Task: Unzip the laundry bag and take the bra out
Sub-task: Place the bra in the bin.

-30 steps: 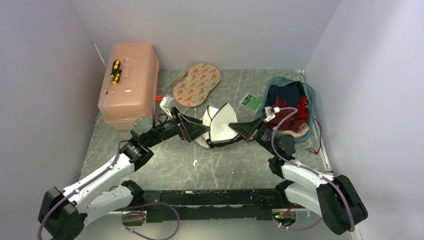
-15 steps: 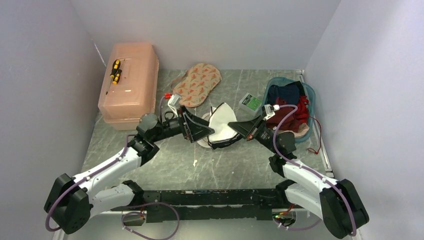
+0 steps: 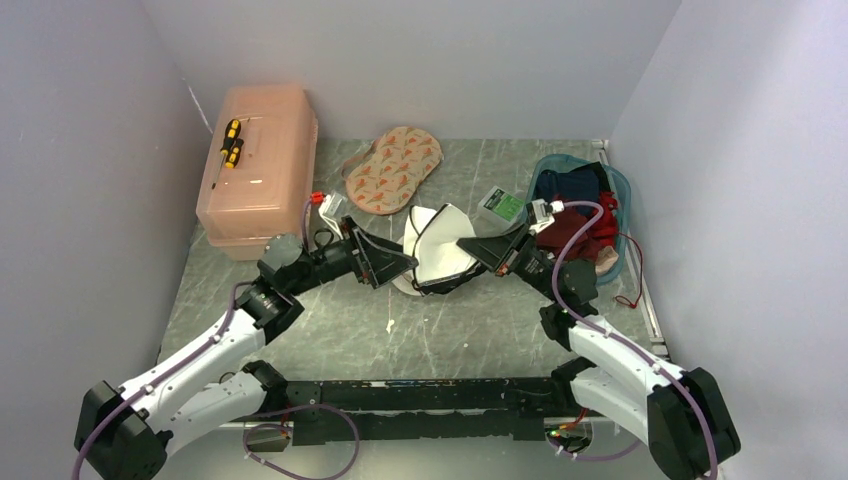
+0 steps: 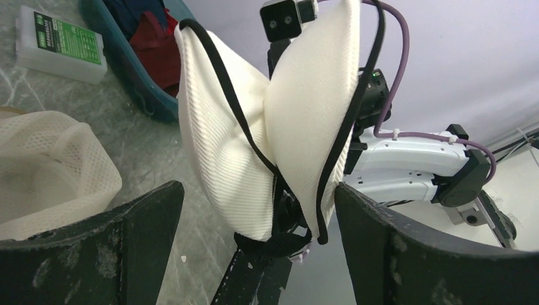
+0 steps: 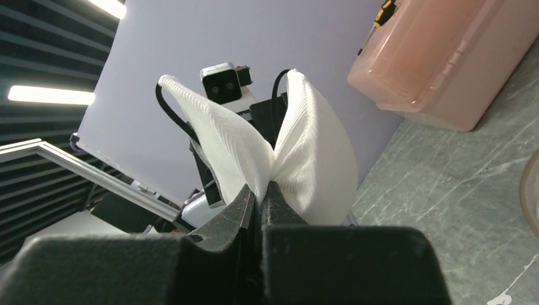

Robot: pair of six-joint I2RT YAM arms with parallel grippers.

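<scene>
My right gripper [image 3: 468, 243] [image 5: 262, 190] is shut on the middle of the bra [image 3: 440, 245] [image 5: 311, 159], a white ribbed two-cup piece with black edging, and holds it upright above the table. The cups fan out on either side of the pinch. My left gripper [image 3: 398, 258] [image 4: 255, 190] stands wide open just left of the bra [image 4: 222, 140], with the lower cups between its fingers and no contact visible. The laundry bag [image 4: 57, 159] [image 3: 404, 284], white mesh, lies open on the table under and beside the bra.
A pink plastic box [image 3: 258, 165] with a yellow-handled screwdriver [image 3: 231, 142] on top stands at the back left. A beige patterned two-cup piece [image 3: 393, 168] lies at the back. The teal basket [image 3: 585, 215] of dark and red clothes and a green-labelled pack [image 3: 500, 207] sit to the right.
The left arm pushed in toward the bra, then drew back a little to the left, still open. The right gripper kept its grip and raised the bra slightly.
</scene>
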